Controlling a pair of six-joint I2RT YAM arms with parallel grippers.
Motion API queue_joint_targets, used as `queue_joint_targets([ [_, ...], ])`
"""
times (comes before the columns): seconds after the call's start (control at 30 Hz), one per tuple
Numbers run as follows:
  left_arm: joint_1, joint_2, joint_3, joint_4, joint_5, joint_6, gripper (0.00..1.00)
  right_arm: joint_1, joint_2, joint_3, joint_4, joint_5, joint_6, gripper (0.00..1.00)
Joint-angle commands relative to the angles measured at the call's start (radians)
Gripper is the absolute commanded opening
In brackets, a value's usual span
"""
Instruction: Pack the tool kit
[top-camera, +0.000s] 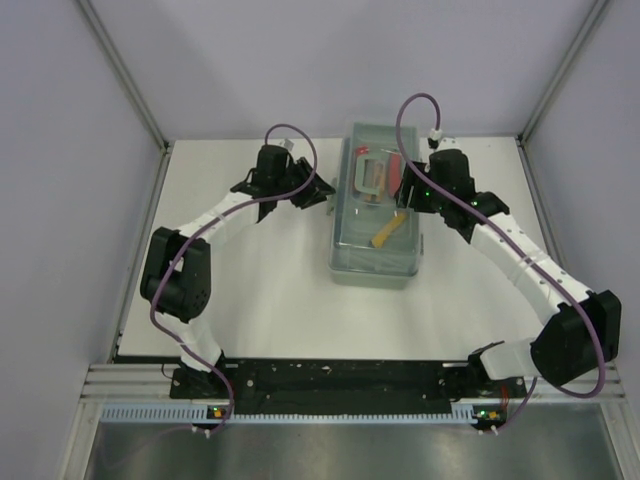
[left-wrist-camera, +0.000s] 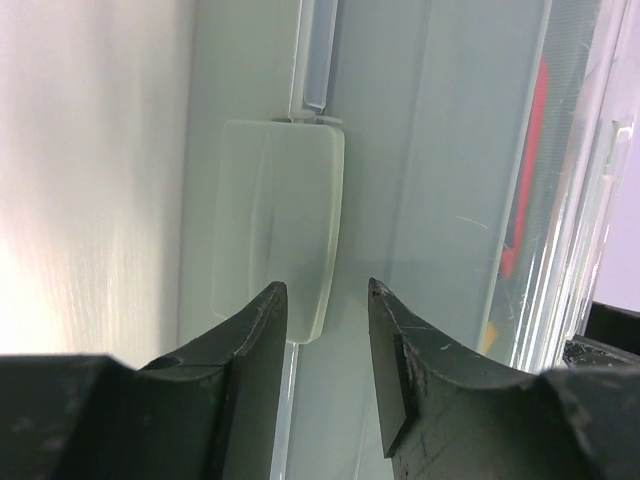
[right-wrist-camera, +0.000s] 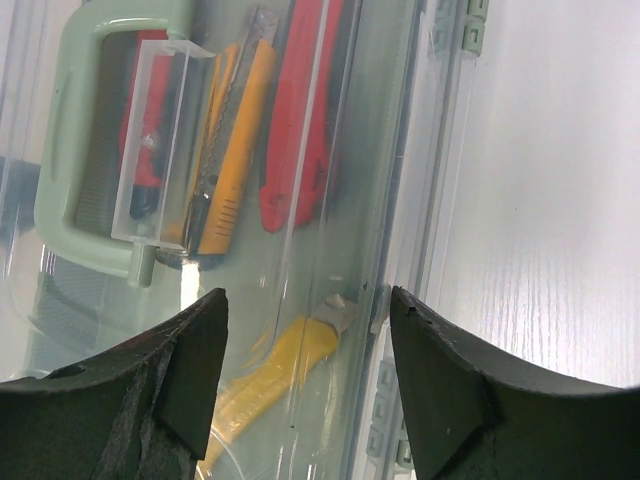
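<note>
A clear plastic tool box (top-camera: 376, 255) with a pale green handle (top-camera: 366, 175) sits at the table's middle back, lid down. Red, orange and yellow tools (right-wrist-camera: 232, 130) show through the lid. My left gripper (top-camera: 318, 192) is at the box's left side. In the left wrist view its open fingers (left-wrist-camera: 325, 300) stand just in front of a frosted green latch (left-wrist-camera: 275, 225). My right gripper (top-camera: 407, 205) is over the box's right edge. In the right wrist view it is part shut at the lid's rim, beside a yellow tool (right-wrist-camera: 275, 375).
The white table (top-camera: 260, 290) is bare round the box. Grey walls and metal posts (top-camera: 120, 70) close in the back and sides. The right arm's purple cable (top-camera: 410, 110) loops over the box's far end.
</note>
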Motion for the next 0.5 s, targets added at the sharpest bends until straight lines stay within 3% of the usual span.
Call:
queue_joint_targets([
  [0.0,-0.028,-0.030,0.049,-0.004,0.126,0.022,0.44,0.020,0.054,0.030,-0.037,-0.040,-0.006,0.62],
  [0.27,0.020,-0.011,0.041,-0.084,0.027,0.086,0.44,0.020,0.050,0.076,-0.049,-0.020,-0.015,0.62],
  [0.47,0.021,0.125,0.161,-0.212,-0.073,0.124,0.38,0.020,0.068,0.071,-0.058,-0.011,-0.017,0.62],
])
